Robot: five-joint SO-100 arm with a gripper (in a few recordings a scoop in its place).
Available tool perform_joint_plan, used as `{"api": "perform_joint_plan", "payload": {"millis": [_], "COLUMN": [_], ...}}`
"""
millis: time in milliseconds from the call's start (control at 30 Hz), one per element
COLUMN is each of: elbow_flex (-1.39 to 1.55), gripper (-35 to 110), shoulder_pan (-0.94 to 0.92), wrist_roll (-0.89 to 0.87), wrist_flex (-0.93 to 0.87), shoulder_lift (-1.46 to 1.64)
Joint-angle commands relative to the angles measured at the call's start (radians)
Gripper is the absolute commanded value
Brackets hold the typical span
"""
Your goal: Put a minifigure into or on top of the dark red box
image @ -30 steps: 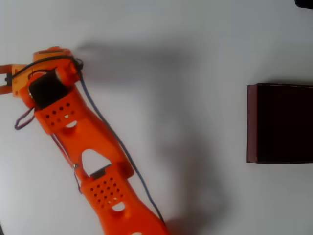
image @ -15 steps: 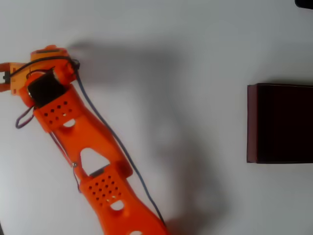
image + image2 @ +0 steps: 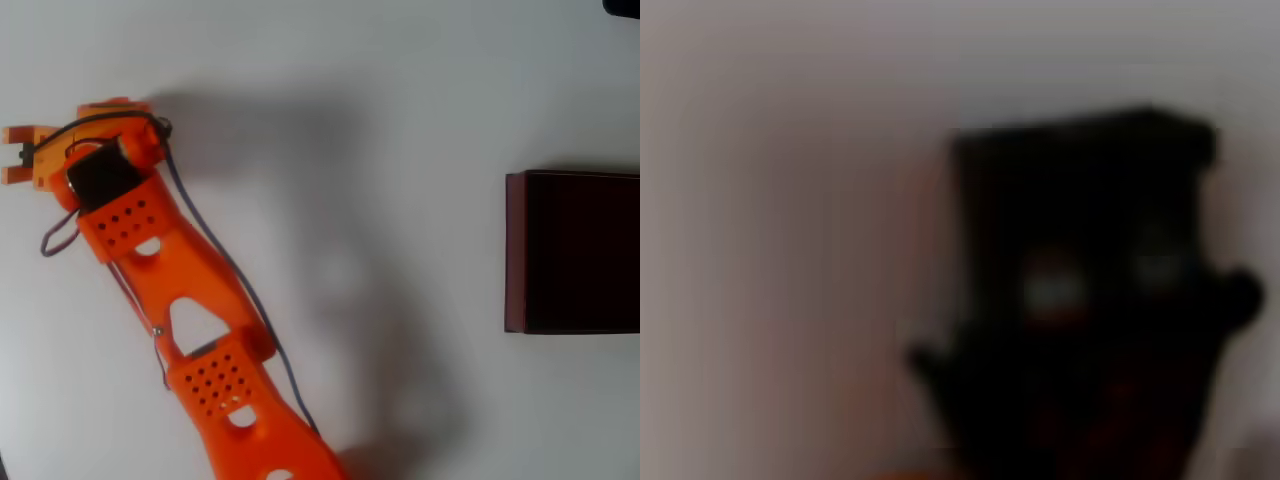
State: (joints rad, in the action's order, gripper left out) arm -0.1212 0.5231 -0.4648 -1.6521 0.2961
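My orange arm reaches to the far left of the overhead view, where the gripper [image 3: 14, 155] points at the left edge. A small dark piece, the minifigure [image 3: 24, 156], sits between its two orange fingers. In the wrist view the minifigure [image 3: 1090, 320] is a blurred dark shape with two pale spots, very close to the lens. The gripper looks shut on it. The dark red box [image 3: 515, 250] lies at the right edge, maroon walls around a near-black inside, far from the gripper.
The white table [image 3: 400, 100] stretches between the arm and the box, crossed by the arm's soft shadow. A dark object [image 3: 622, 6] pokes in at the top right corner. A thin cable [image 3: 215, 255] runs along the arm.
The gripper has shifted slightly to the right, away from the left edge, so both fingers now show. The box has not moved.
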Motion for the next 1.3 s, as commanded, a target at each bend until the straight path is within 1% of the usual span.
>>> {"api": "perform_joint_plan", "payload": {"millis": [0, 167, 433, 800, 900, 1033, 1133, 1267], "elbow_flex": [-0.029, -0.032, -0.026, -0.032, -0.071, -0.098, 0.164, 0.430], "gripper": [19, 18, 6, 2, 0, 0, 0, 0], "shoulder_pan": [0.011, 0.005, 0.000, 0.000, 0.000, -0.021, -0.034, -0.146], "wrist_roll": [-0.020, -0.035, -0.046, -0.051, -0.051, -0.021, 0.000, 0.017], "wrist_flex": [-0.002, -0.002, -0.002, -0.012, -0.051, -0.186, -0.187, -0.187], "shoulder_lift": [0.014, 0.005, 0.003, 0.002, 0.008, 0.094, 0.334, 0.640]}}
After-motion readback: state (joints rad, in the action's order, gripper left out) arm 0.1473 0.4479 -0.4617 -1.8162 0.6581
